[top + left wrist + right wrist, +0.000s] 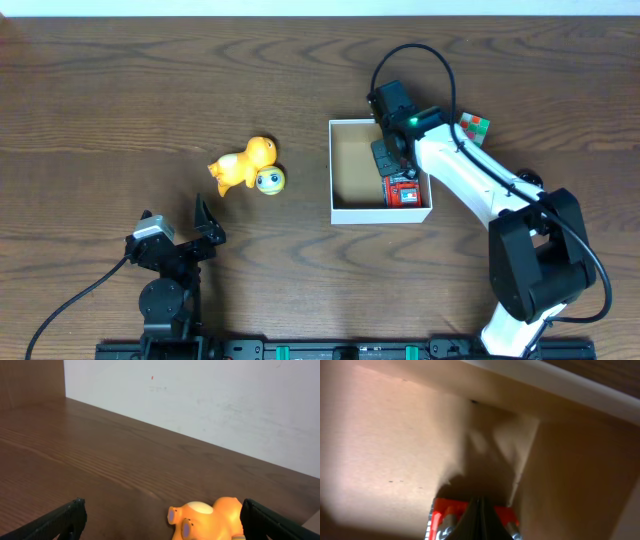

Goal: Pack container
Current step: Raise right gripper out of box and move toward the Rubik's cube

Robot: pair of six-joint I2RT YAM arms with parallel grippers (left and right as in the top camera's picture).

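Overhead, the container [352,165] sits right of the table's middle, its left half bare cardboard. A red toy [405,192] fills its near right corner. The right gripper [480,510] is inside, close to the right wall and just over the red toy, with its fingers clenched together on nothing. A coloured cube [474,126] lies outside the far right corner. Open wood separates the box's left edge from the orange toy [243,166]. The left gripper [178,225] is spread wide and released, on the near side of that toy and apart from it.
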